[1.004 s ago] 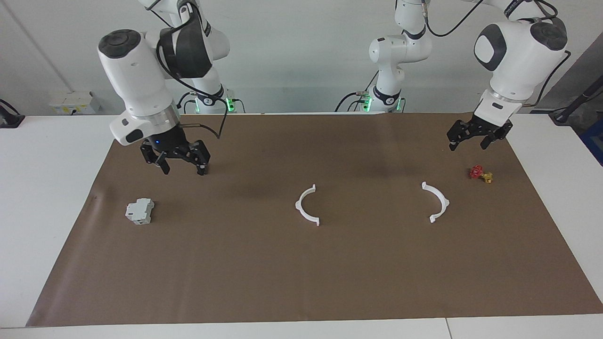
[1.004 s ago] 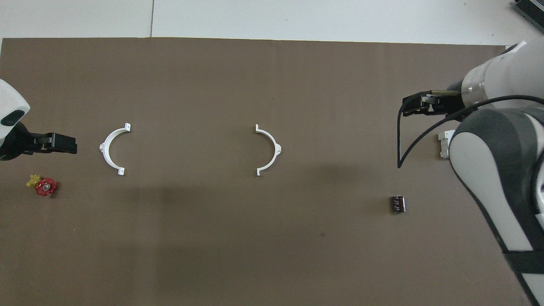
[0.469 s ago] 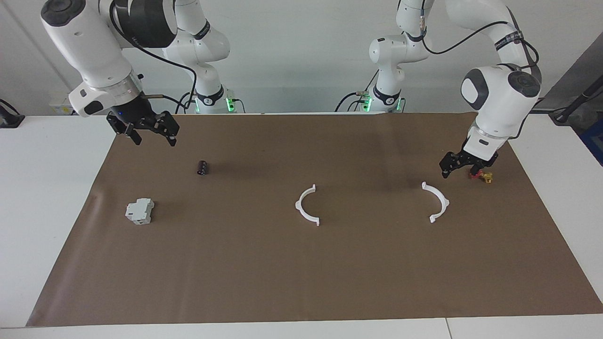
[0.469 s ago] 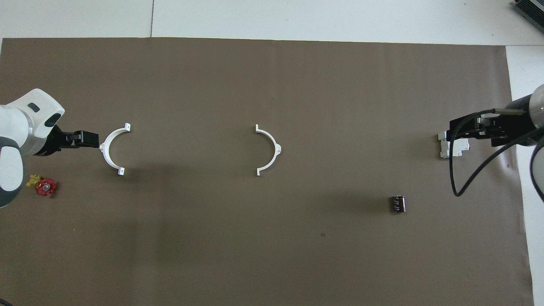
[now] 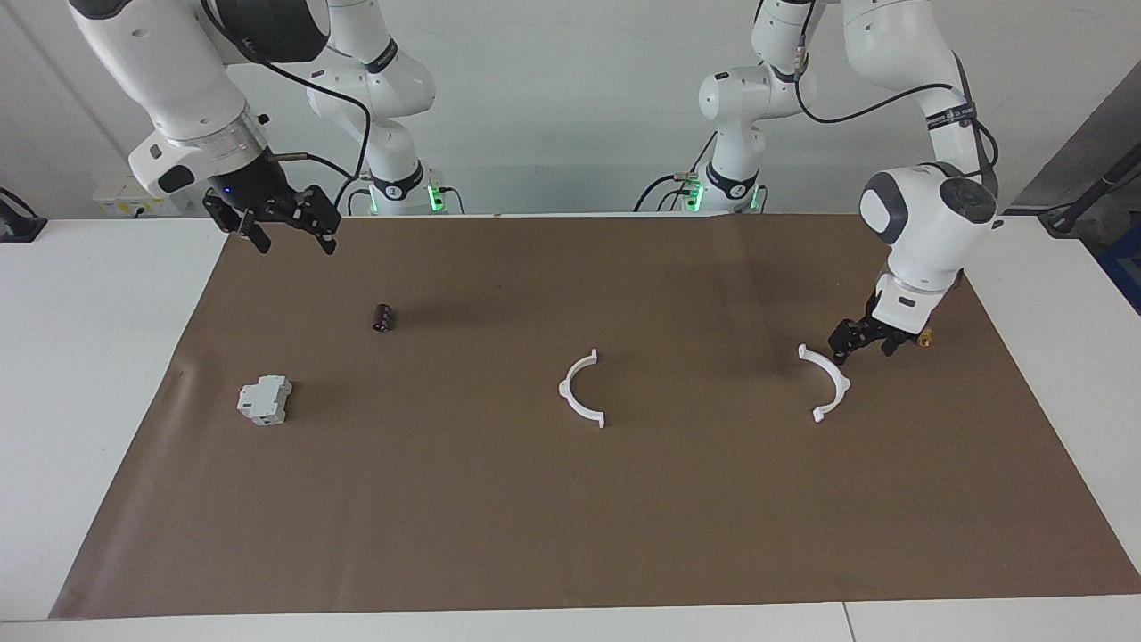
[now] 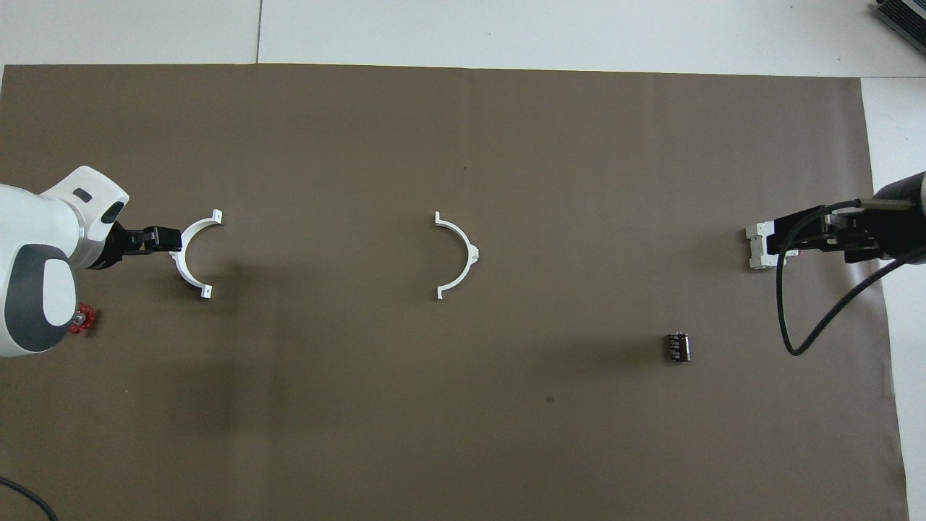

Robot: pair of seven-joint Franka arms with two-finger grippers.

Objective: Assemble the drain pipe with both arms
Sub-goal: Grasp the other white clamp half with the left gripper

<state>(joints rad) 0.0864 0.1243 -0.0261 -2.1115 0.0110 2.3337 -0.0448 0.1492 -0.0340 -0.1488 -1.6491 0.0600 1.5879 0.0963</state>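
Observation:
The drain pipe lies as two separate white half-rings on the brown mat. One half-ring (image 5: 581, 390) (image 6: 457, 255) rests mid-table. The other half-ring (image 5: 827, 383) (image 6: 189, 253) lies toward the left arm's end. My left gripper (image 5: 862, 348) (image 6: 170, 239) hangs low and open just beside that half-ring's outer curve, with nothing between its fingers; I cannot tell whether it touches the ring. High up at the right arm's end, my right gripper (image 5: 272, 225) (image 6: 785, 242) is open and holds nothing.
A grey blocky device (image 5: 265, 399) (image 6: 757, 246) sits toward the right arm's end. A small black cylinder (image 5: 383, 317) (image 6: 677, 346) lies nearer to the robots than it. A red-and-yellow valve (image 5: 925, 337) (image 6: 81, 318) is partly hidden by the left arm.
The left gripper came down and moved in beside the half-ring at its end. The right arm rose and drew back toward the mat's corner, uncovering the black cylinder.

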